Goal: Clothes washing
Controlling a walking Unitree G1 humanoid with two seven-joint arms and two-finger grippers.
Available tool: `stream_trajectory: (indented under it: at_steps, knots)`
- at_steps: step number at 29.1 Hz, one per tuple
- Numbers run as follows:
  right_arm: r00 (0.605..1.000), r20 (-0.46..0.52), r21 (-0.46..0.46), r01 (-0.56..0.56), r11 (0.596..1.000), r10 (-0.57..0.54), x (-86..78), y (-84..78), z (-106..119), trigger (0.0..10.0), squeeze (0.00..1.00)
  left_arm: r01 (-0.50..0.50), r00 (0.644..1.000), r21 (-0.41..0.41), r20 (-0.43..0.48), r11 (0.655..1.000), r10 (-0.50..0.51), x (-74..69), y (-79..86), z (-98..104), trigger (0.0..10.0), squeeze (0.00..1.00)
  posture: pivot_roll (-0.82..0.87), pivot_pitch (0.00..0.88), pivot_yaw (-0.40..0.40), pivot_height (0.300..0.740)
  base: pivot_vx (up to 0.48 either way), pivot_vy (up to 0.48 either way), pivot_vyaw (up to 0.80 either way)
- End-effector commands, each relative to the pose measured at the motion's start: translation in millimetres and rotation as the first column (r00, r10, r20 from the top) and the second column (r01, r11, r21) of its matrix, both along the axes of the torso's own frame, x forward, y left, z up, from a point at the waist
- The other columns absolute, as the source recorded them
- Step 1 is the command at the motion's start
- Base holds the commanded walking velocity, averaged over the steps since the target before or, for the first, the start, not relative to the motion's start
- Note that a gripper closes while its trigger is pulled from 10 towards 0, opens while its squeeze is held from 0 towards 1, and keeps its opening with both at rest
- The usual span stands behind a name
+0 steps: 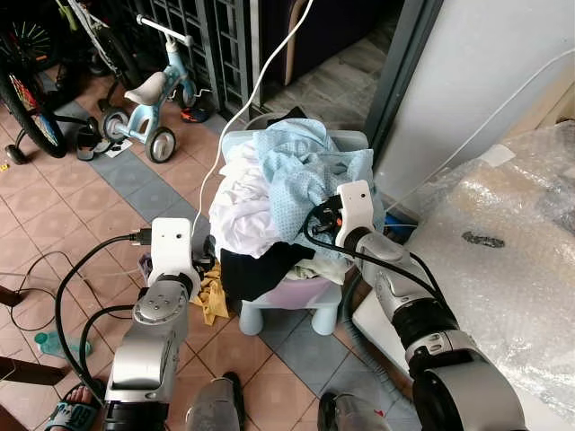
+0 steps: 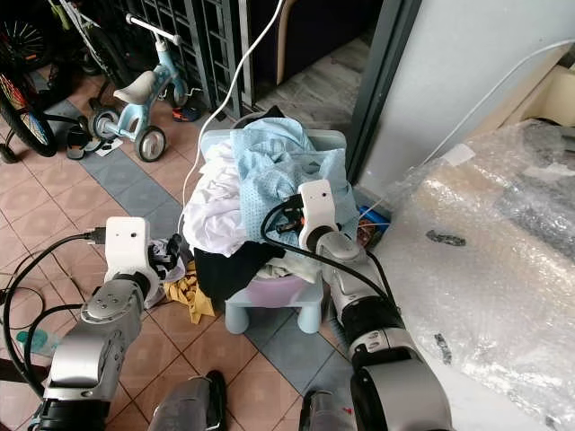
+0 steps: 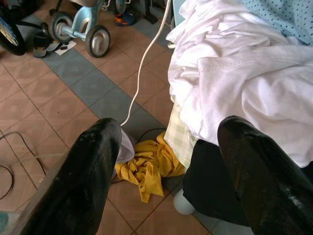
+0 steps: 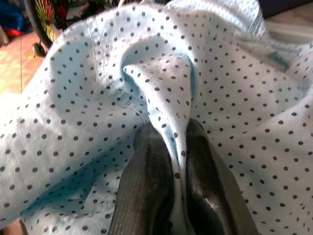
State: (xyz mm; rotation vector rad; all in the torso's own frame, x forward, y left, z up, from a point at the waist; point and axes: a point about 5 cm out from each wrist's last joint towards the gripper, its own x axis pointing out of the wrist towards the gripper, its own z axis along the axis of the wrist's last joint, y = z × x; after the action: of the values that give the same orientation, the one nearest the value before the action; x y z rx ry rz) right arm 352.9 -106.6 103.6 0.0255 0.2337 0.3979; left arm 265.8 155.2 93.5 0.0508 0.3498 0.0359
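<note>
Blue dotted cloth (image 4: pixel 98 122) is what the right gripper (image 4: pixel 178 161) has got: in the right wrist view its two black fingers (image 4: pixel 151 181) are closed tight with a fold of that fabric squeezed up between them. From the head cameras you can see that gripper sits at the right side of the laundry pile (image 1: pixel 269 197), right up against the blue cloth on top.

The pile is heaped in a basket (image 1: pixel 305 292) that stands on a small pale stool (image 1: pixel 278 314) on the tiled floor (image 1: pixel 180 180). A white garment (image 3: pixel 244 73) hangs over the left side of the heap, with something black (image 1: pixel 256 269) below it.

Left gripper (image 3: pixel 166 171) hangs low beside the left of the basket, fingers spread wide apart and holding nothing. Between those fingers you look down on a yellow rag (image 3: pixel 146 164) lying crumpled on the tiles by the stool, touching the hanging clothes.

A white cable (image 1: pixel 243 108) runs down past the pile to the floor. Further back there's a kid's trike (image 1: pixel 153 99), and on the right a big thing wrapped in bubble wrap (image 1: pixel 503 251).
</note>
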Motion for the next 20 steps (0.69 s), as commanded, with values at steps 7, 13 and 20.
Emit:
stream_trajectory:
  at_steps: [7,13,20]
  knots:
    - [0.987,0.146,0.085,0.051,0.995,-0.063,-15.3,-16.5,23.5,0.0,0.00,0.062,0.997,-0.040,0.056,0.997,-0.060,-5.1,-12.4,-2.2,10.0,0.00,0.02,0.046,0.020,0.740,0.000,0.000,0.00]
    - [0.918,0.293,0.206,0.213,0.955,-0.268,-18.7,-29.4,56.0,0.0,0.00,0.067,0.995,-0.061,0.084,0.996,-0.062,-1.4,-18.1,-4.9,10.0,0.00,0.01,0.007,0.005,0.740,0.000,0.000,0.00]
    - [0.848,0.409,0.232,0.262,0.937,-0.339,-16.8,-25.4,87.3,0.0,0.00,0.088,0.988,-0.057,0.132,0.994,-0.080,17.7,-26.6,5.0,10.0,0.00,-0.01,0.023,0.024,0.740,-0.037,0.000,0.00]
